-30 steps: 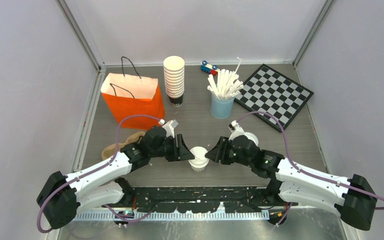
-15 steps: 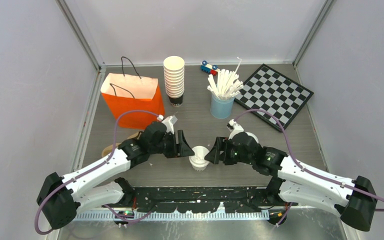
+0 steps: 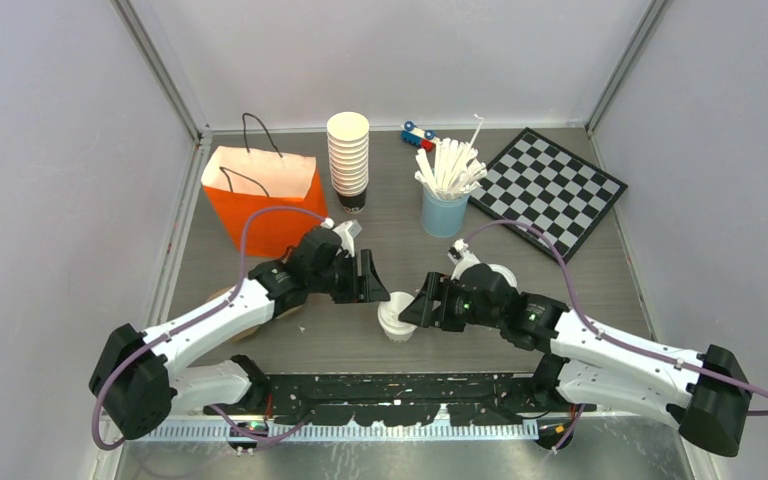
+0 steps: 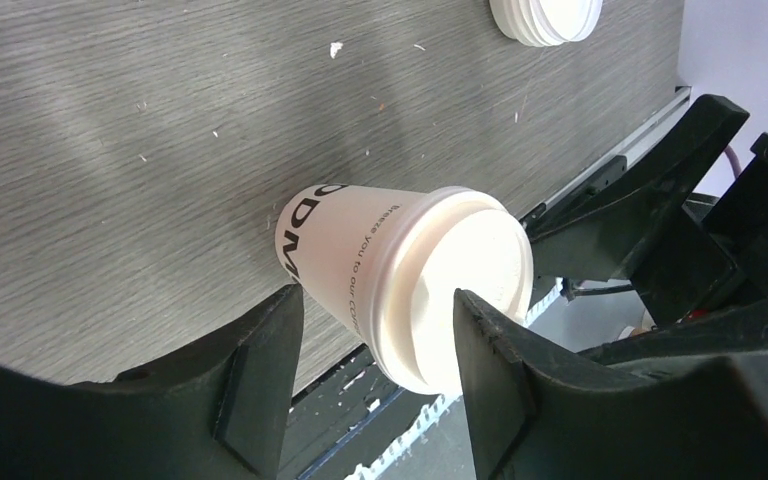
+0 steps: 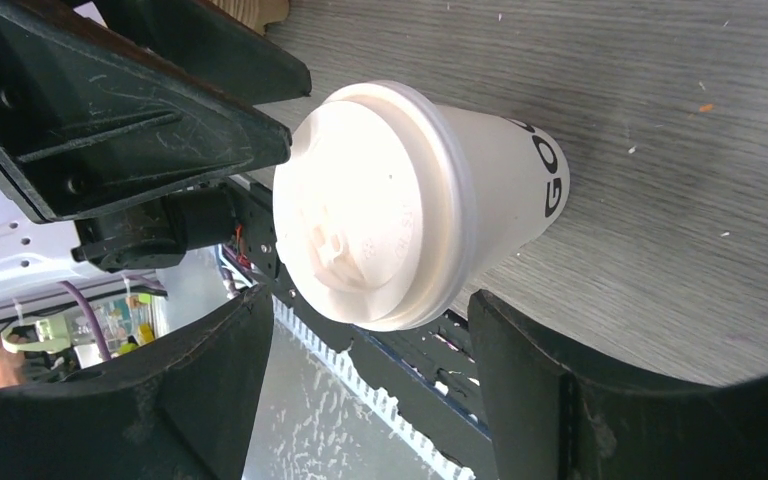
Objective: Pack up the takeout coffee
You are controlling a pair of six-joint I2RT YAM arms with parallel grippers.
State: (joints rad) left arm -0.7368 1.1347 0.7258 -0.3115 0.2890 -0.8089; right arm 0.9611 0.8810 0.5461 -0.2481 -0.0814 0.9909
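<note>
White lidded takeout cup (image 3: 397, 319) stood upright on the tabletop (image 3: 340, 345) at its near middle, between both arms. The left gripper (image 3: 380, 290) and right gripper (image 3: 410, 312) both gaped open, gripping nothing. The right looked nearer, its jaws straddling the cup.

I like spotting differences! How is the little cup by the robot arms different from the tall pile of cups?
The little cup has a white lid; the tall pile is open on top. The little cup is one cup; the tall pile is many nested, far taller. The little cup sits near the front; the tall pile stands farther back. Both are pale and upright.
</note>
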